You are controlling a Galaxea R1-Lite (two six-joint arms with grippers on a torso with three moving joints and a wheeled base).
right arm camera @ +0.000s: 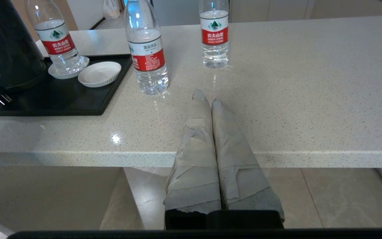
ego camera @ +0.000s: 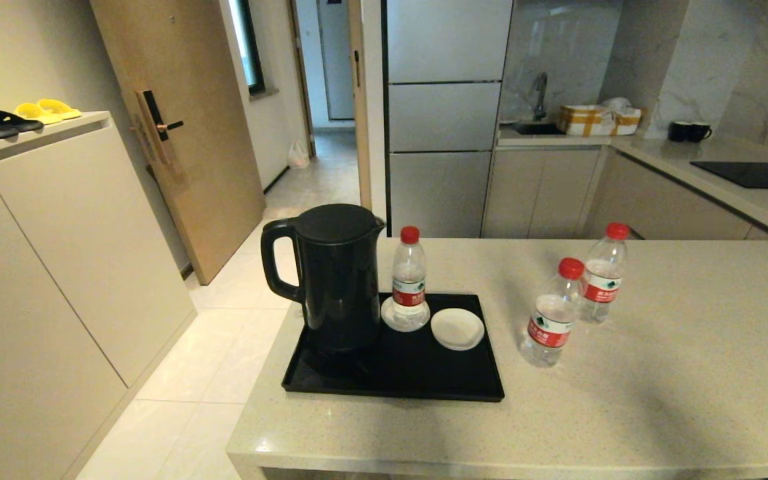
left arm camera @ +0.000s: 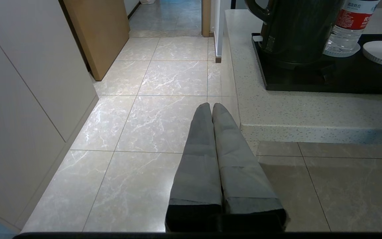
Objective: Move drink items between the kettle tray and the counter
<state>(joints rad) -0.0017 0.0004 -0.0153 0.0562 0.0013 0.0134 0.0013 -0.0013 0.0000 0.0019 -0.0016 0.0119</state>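
- Pincer status: left pincer (left arm camera: pixel 211 105) has both fingers pressed together, nothing held; it hangs over the floor (left arm camera: pixel 164 126), beside the tabletop's thick front edge, off the kettle end.
- Right pincer (right arm camera: pixel 206 98): fingers likewise closed tight, empty; tips sit over the tabletop (ego camera: pixel 657 373) near its front edge, short of the two loose bottles.
- Neither pincer shows in the head view.
- Bottle on tray (ego camera: pixel 409 280): upright, red cap on, standing on a white saucer (ego camera: pixel 391 319), just beside the kettle.
- Near bottle (ego camera: pixel 552 315): upright on bare tabletop, off the tray's right rim, close to it but apart.
- Far bottle (ego camera: pixel 603 275): upright on tabletop, just behind and right of the near one.
- Kettle tray (ego camera: pixel 397 373): black, low rim, flat on the tabletop's left part.
- Kettle (ego camera: pixel 334 277): on the tray's left half, lid shut, handle facing left.
- 2nd saucer (ego camera: pixel 457 329): empty, on tray, right of the bottle's saucer.
- Background: cabinet (ego camera: pixel 57 253) at left w/ slippers (ego camera: pixel 17 117) on top.
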